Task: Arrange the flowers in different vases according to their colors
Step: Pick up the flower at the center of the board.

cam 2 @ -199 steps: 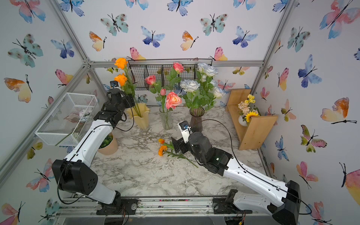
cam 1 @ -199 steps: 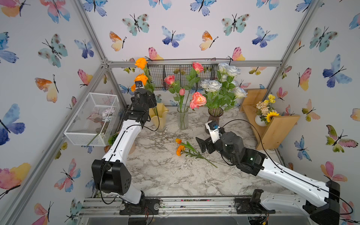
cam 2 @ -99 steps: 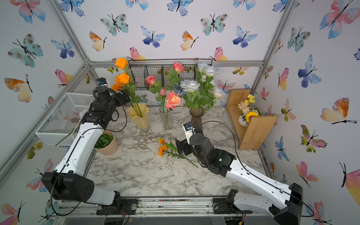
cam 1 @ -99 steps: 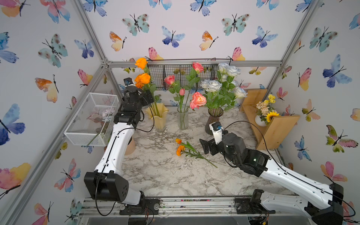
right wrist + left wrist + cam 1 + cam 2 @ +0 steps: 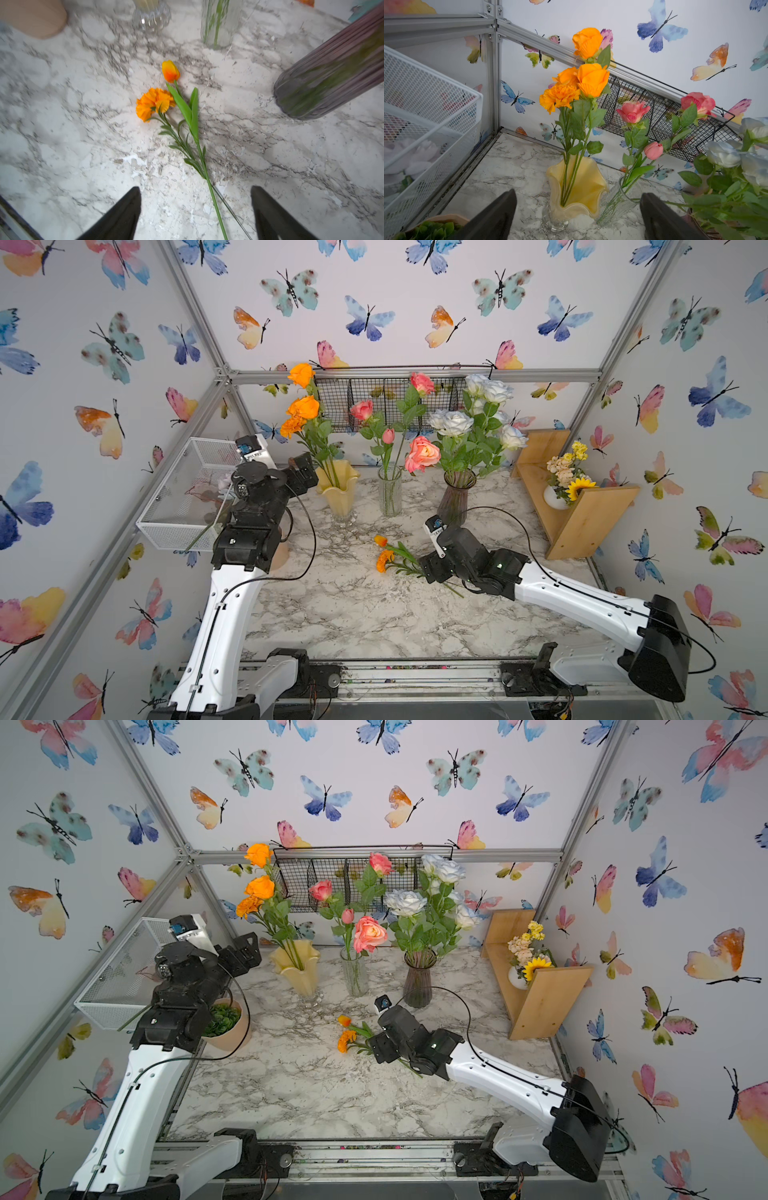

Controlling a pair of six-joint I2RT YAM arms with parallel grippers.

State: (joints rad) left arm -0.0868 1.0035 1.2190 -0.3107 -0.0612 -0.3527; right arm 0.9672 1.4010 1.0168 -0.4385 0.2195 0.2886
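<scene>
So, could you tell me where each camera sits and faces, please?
Both top views: high overhead, looking down at the table; left arm, right arm show.
Left wrist: on left arm, facing the yellow vase; open left gripper shows.
Right wrist: on right arm, facing loose orange flowers; open right gripper shows.
Shared: yellow vase, top and left wrist.

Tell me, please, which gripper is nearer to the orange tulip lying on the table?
Right. The right gripper sits over the stem of the orange tulip, jaws either side. The left gripper is far off, up beside the yellow vase.
</scene>
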